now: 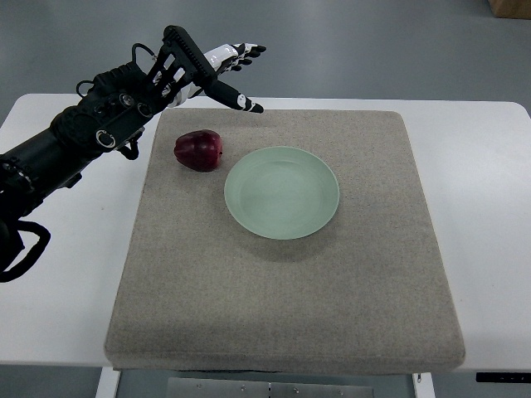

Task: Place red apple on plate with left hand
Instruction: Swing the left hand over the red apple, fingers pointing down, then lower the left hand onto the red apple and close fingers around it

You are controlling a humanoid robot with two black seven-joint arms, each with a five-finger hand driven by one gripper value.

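A dark red apple (198,150) lies on the grey mat (290,290), just left of a pale green plate (282,192). The plate holds nothing. My left hand (217,73) hovers above and behind the apple, its black and white fingers (245,103) stretched out toward the right and holding nothing. Its black arm (75,133) reaches in from the left edge. The apple and the hand are apart.
The mat covers most of a white table (489,174). Grey floor lies beyond the far table edge, with a brown box corner (510,7) at the top right.
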